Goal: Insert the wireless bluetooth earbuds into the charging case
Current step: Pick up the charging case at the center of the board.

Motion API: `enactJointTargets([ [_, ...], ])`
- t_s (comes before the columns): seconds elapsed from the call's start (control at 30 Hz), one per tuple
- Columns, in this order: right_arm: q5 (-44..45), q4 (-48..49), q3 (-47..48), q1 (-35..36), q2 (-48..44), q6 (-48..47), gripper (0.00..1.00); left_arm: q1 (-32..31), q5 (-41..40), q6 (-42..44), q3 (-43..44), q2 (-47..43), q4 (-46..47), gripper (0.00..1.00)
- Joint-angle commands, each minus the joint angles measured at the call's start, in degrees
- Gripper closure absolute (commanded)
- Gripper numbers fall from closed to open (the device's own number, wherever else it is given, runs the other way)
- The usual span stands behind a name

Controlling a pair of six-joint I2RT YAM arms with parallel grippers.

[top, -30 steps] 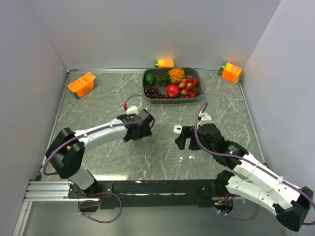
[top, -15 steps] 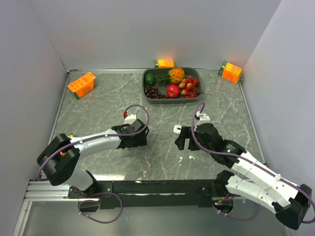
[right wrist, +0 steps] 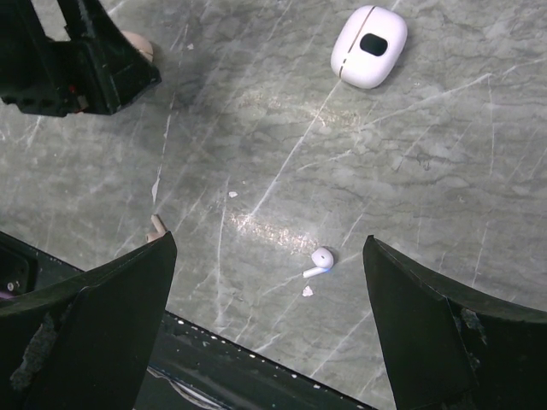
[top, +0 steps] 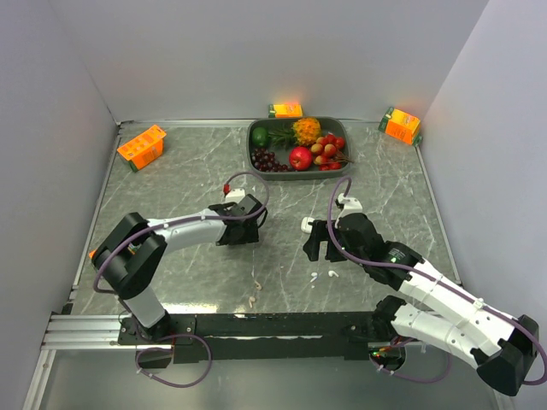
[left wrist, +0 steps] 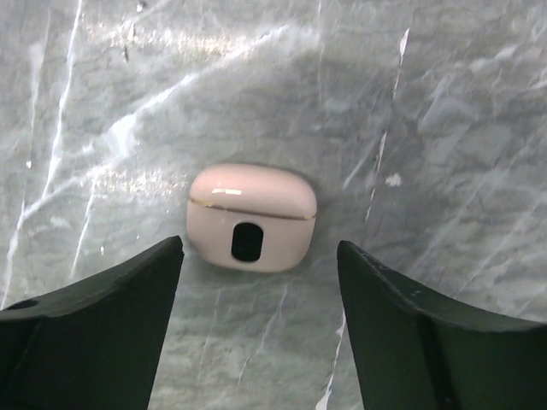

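Fruit tray [top: 251, 141] well behind, the charging case [left wrist: 251, 218] lies just beyond the spread left fingers [left wrist: 111, 316]; right fingers [right wrist: 94, 316] spread over an earbud [right wrist: 320, 259].

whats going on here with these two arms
Two robot arms are set to put earbuds into a case. The left hand is open just above the closed cream case. The right hand is open above a loose white earbud. Neither hand holds anything, and no earbud is in the case yet.
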Motion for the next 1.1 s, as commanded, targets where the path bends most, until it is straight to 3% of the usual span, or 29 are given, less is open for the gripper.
enactJointTargets([
  [0.0, 0.5, 0.6, 1.4, 0.3, -0.1, -0.7, 0.02, 0.2, -2.3, 1.9, 2.5, 2.0, -2.3, 0.25],
  [0.3, 1.0, 0.4, 0.5, 0.2, -1.3, -0.7, 0.02, 0.4, -1.2, 3.4, -2.0, 0.4, -0.2, 0.24],
  [0.5, 0.7, 0.5, 0.4, 0.3, -1.1, -0.3, 0.02, 0.4, -0.5, 4.4, -2.7, 1.7, 1.5, 0.3],
  [0.63, 0.8, 0.2, 0.6, 0.2, -1.4, -0.2, 0.02, 0.5, -0.1, 4.7, -3.6, 1.0, 2.8, 0.47],
  [0.7, 1.0, -0.4, 0.9, 0.3, -1.7, -0.2, 0.02, 0.2, -0.6, 4.7, -5.3, -1.9, 4.2, 0.68],
  [0.77, 1.0, -1.2, 1.9, 0.3, -2.0, -0.5, 0.02, -0.2, -2.1, 4.0, -8.6, -5.7, 5.7, 0.79],
  [0.8, 0.7, -1.3, 2.4, 0.3, -2.7, -1.0, 0.02, -0.5, -2.8, 3.5, -9.7, -10.2, 6.8, 0.93],
  [0.83, 0.5, -1.3, 3.4, 0.3, -3.1, -1.6, 0.02, -0.6, -2.8, 3.3, -10.8, -12.6, 7.5, 0.97],
  [0.93, -2.1, -0.4, 6.1, 0.3, -3.9, -4.2, 0.01, -0.9, -0.2, 5.1, -15.7, -22.6, 13.7, 0.99],
  [1.07, -5.5, 1.3, 9.9, 0.4, -2.1, -6.4, 0.01, -1.9, 14.8, 11.6, -26.0, -33.0, 31.8, 0.98],
])
